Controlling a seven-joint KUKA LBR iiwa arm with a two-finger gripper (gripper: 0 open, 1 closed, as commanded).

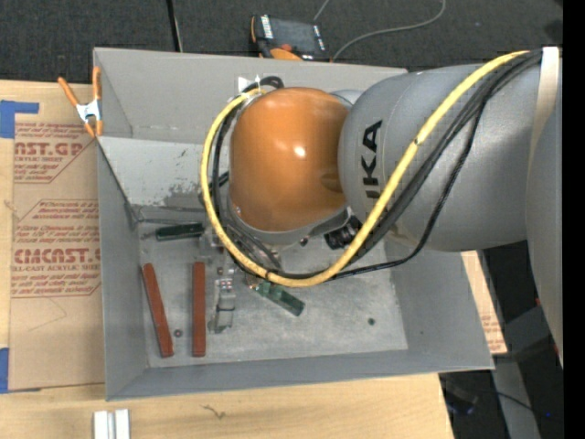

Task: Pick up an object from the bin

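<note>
My gripper (222, 302) reaches down under the orange dome to the bin floor, left of centre. It stands just right of a red-brown stick (198, 308), which lies lengthwise on the floor. A second, longer red-brown stick (155, 310) lies parallel further left. A dark green pen-like thing (179, 231) lies near the back wall, up and left of the gripper. A small dark green flat piece (281, 298) lies just right of the gripper, partly under a yellow cable. Nothing shows held in the gripper.
The arm and its orange dome hide the middle and back of the bin. Bare floor shows at the front right. The bin's sloped left wall rises close beside the longer stick.
</note>
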